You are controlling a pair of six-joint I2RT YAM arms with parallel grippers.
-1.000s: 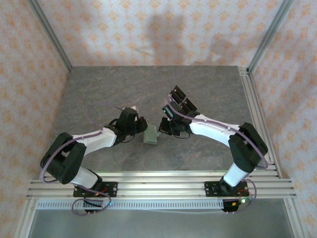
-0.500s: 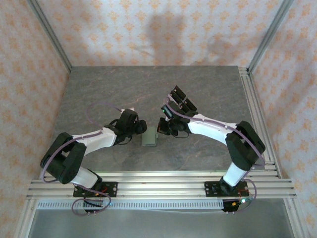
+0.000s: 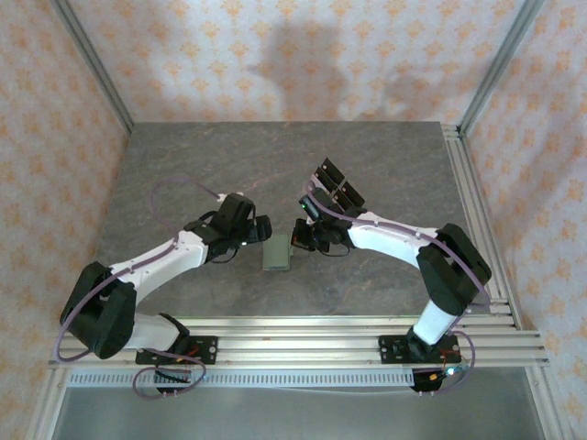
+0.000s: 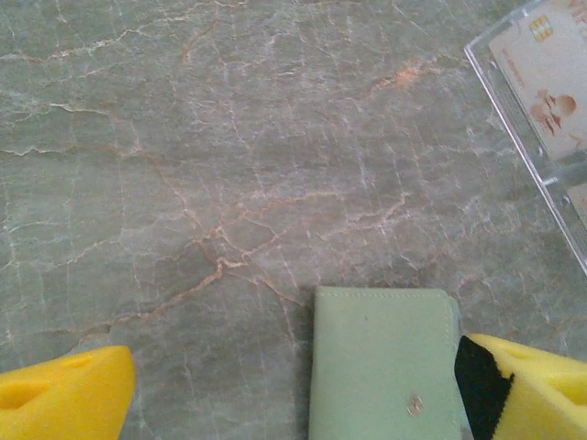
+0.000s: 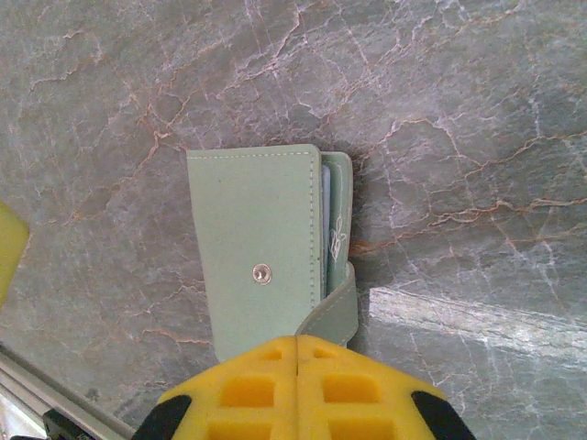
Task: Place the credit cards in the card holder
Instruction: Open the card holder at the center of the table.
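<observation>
Top external: card holder (image 3: 277, 251) flat on the grey stone table (image 3: 183, 165) between the arms, left gripper (image 3: 260, 229) just off its left side, right gripper (image 3: 297, 240) at its right edge. Left wrist: left gripper (image 4: 293, 371) spread wide, card holder (image 4: 381, 362) closed with snap up, hard by the right finger; clear tray (image 4: 501, 110) upper right with a credit card (image 4: 548, 69) inside. Right wrist: right gripper (image 5: 298, 362) pinched together with no gap, tips at the holder's (image 5: 257, 266) near end beside the snap tab (image 5: 335, 307); a tucked card (image 5: 337, 229) peeks from the holder's right side
</observation>
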